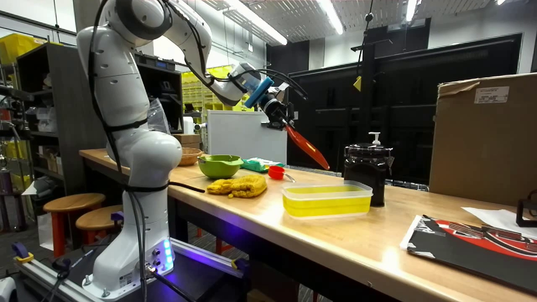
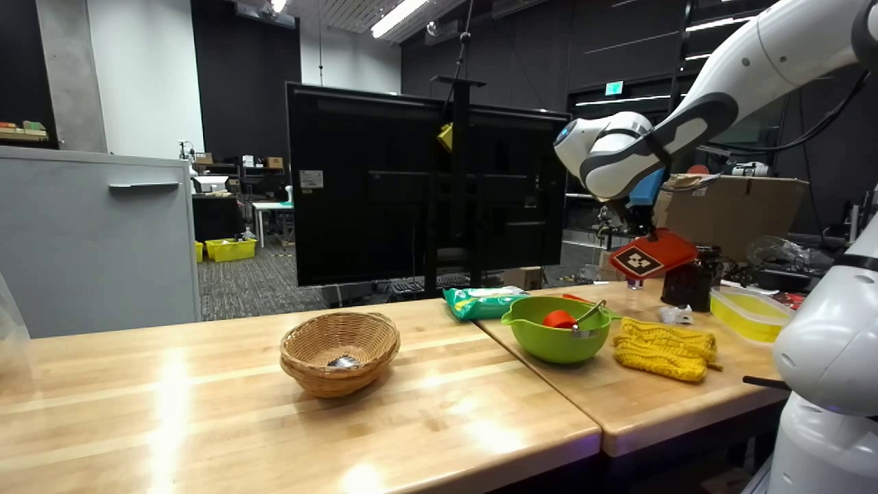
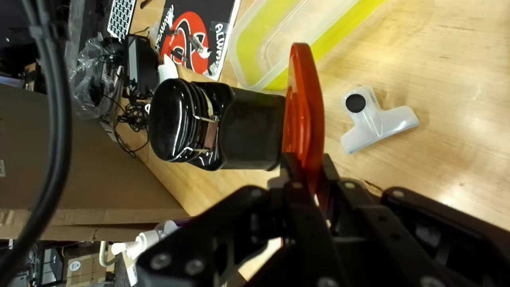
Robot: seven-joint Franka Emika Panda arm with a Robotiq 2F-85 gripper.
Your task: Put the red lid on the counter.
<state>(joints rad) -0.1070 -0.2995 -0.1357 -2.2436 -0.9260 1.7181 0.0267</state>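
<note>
Pincer: clamped on one end of the red lid
Red lid: held tilted in the air above the tabletop
White clip: resting on the tabletop
Yellow tub: standing open just beside the black jar

The arm is glossy white and rounded, pitted with small screw recesses, and a dark grey collar breaks the white toward the wrist. Black cables run along it beneath black straps. A bright blue block sits between the white wrist and the black fingers, whose linkages carry round screw heads. Low down, the white base has silver bolts, dark connectors and, on the right, a column of glowing blue lights.
</note>
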